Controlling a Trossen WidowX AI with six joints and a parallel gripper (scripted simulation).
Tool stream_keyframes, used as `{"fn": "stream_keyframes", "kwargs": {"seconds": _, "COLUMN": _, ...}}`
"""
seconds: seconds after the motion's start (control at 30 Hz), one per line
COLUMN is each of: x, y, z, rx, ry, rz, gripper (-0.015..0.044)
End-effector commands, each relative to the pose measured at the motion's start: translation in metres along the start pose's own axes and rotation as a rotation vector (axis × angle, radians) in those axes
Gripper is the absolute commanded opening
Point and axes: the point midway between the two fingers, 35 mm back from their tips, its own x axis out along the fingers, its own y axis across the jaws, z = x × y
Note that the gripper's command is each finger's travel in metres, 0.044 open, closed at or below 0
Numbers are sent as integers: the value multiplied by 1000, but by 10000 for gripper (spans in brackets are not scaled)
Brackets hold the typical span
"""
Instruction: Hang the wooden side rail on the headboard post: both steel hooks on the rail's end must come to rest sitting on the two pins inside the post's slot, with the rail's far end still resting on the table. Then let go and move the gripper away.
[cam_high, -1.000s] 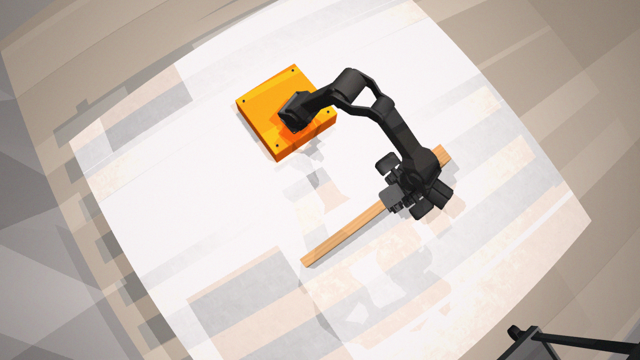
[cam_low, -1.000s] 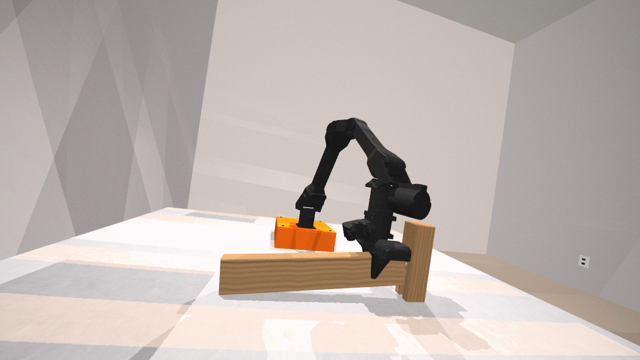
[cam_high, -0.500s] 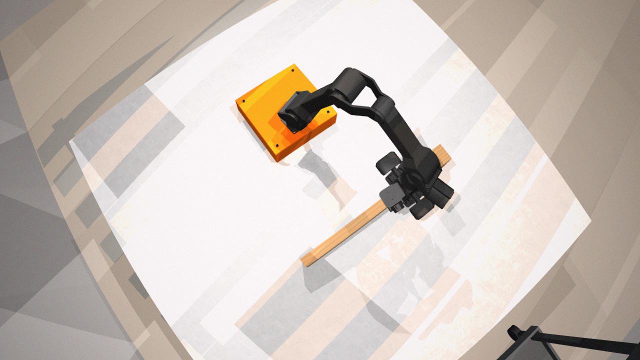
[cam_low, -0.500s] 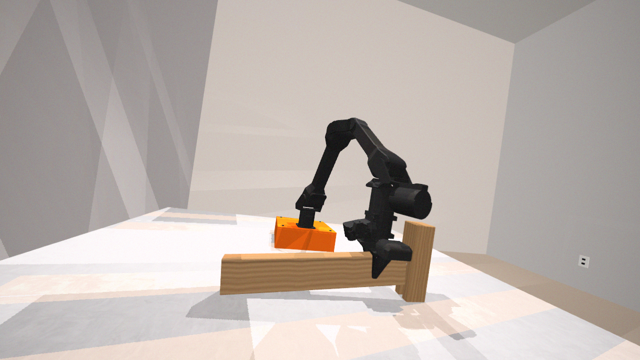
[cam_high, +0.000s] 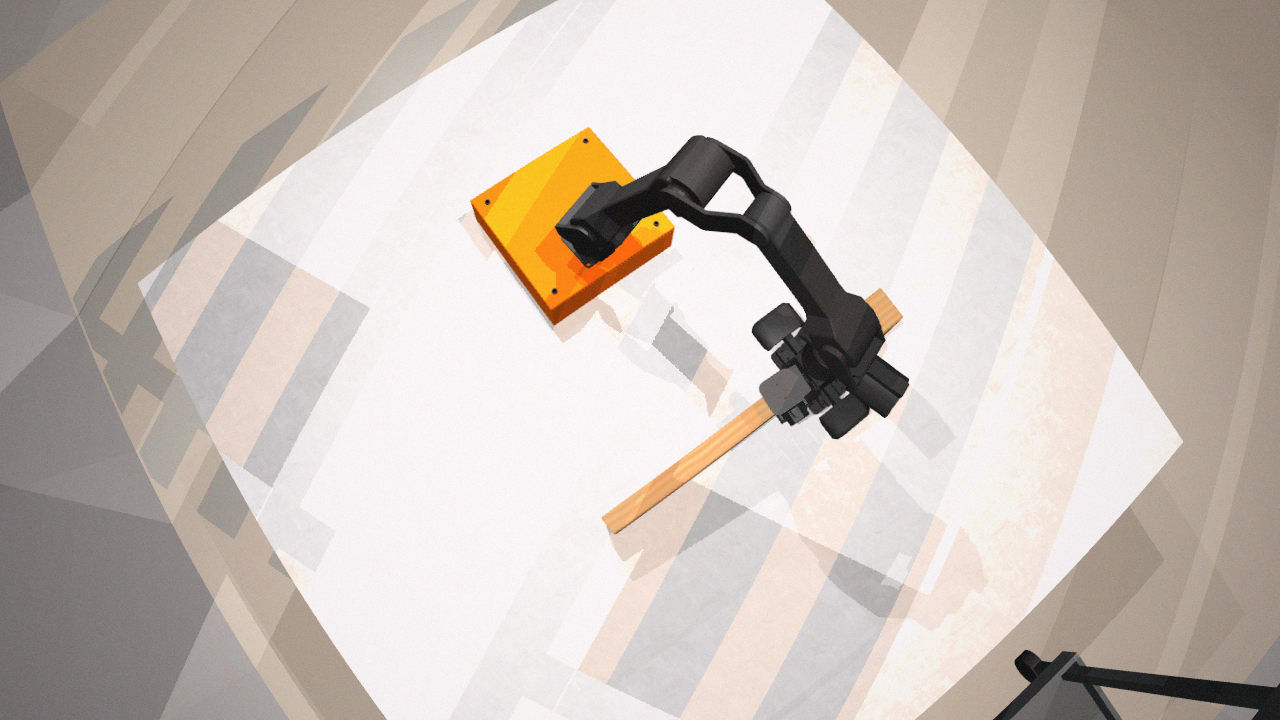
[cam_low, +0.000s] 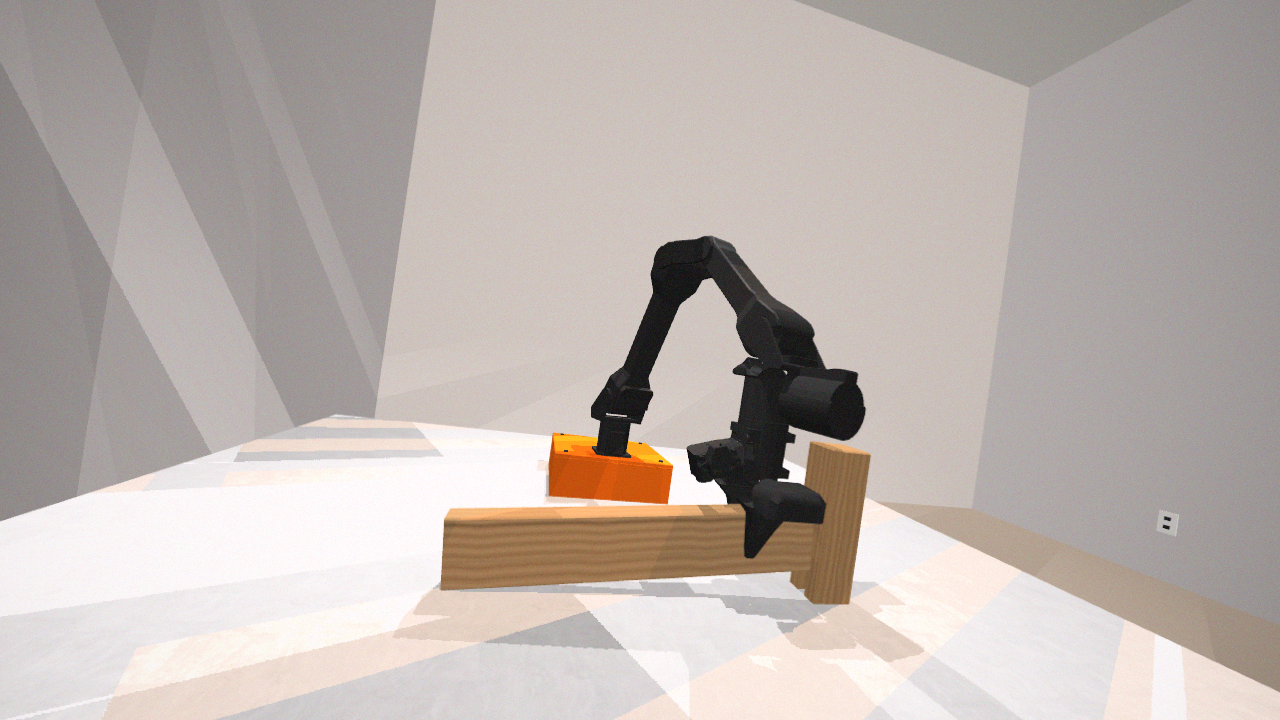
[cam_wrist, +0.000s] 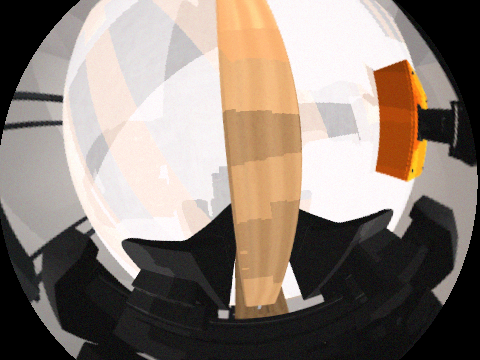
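The wooden side rail (cam_high: 698, 458) (cam_low: 590, 548) (cam_wrist: 262, 95) lies nearly level on its narrow edge. Its far end is down at the table; its hook end sits slightly above the table, close against the headboard post (cam_high: 886, 309) (cam_low: 839, 528) (cam_wrist: 250, 313). The post stands upright. My gripper (cam_high: 805, 376) (cam_low: 750, 530) (cam_wrist: 254, 204) is shut on the rail near the hook end, one finger on each side. No clear gap shows between rail and post in the exterior view. The hooks, pins and slot are mostly hidden, so I cannot tell whether the hooks sit on the pins.
The orange base block (cam_high: 523, 192) (cam_low: 608, 476) (cam_wrist: 395, 120) carries the arm and stands behind the rail in the exterior view. The arm arches from it over the table (cam_high: 402, 402). A black frame (cam_high: 1163, 685) stands beyond the table's lower right edge in the top view.
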Motion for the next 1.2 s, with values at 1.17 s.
{"fn": "stream_keyframes", "kwargs": {"seconds": 1.17, "x": 2, "y": 3, "z": -2, "rx": 6, "ry": 6, "rz": 12, "gripper": 0}}
